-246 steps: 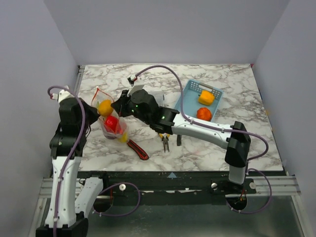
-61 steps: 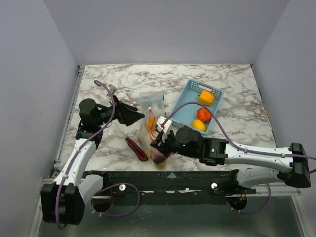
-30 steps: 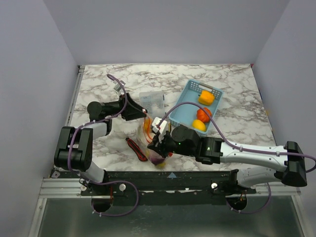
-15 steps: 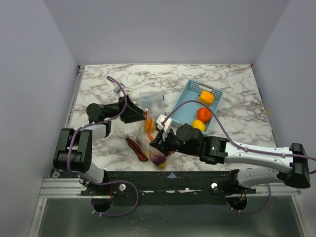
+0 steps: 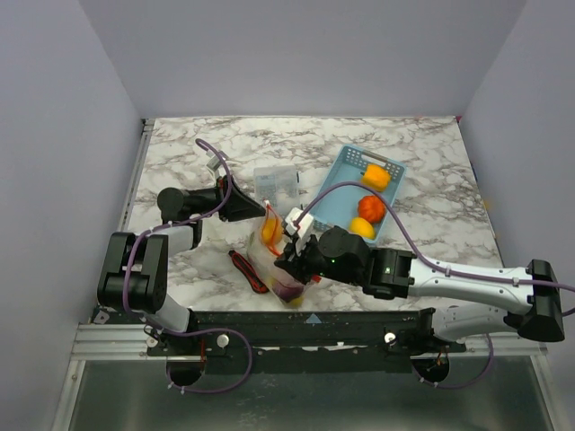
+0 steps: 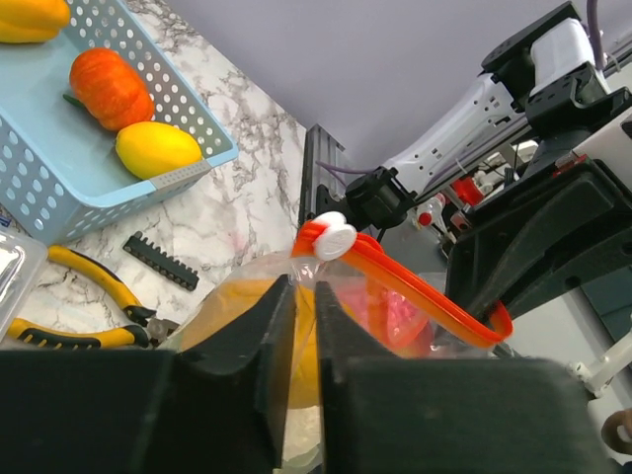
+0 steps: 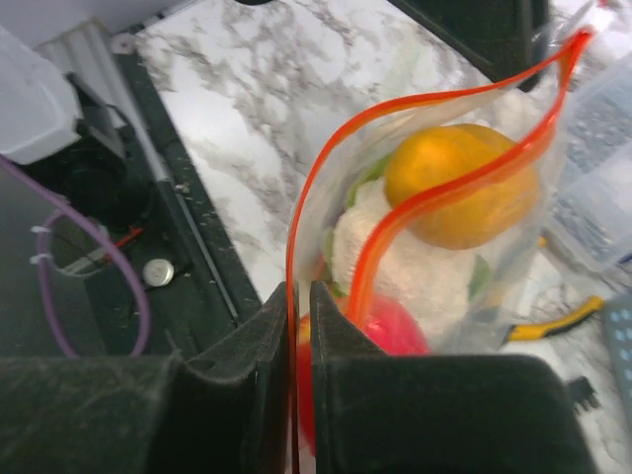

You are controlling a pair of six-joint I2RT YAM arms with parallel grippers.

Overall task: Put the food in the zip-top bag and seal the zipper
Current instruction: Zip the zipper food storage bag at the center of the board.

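Top external view: zip-top bag stands at the 6 o'clock edge of the table, held between both arms; left gripper sits at the bag's 12 o'clock end, and my left wrist view shows its fingers almost together, nipping the clear film just under the white slider at the end of the zipper; right gripper is at the bag's 4 o'clock side, jaws closed on the mouth edge where the strip runs down between them; mouth gapes, strips apart; food in the bag: orange piece on top, white piece under it, purple and yellow pieces lowest; light blue basket at the bag's 2 o'clock holds three more pieces; utility knife lies at the bag's 9 o'clock.
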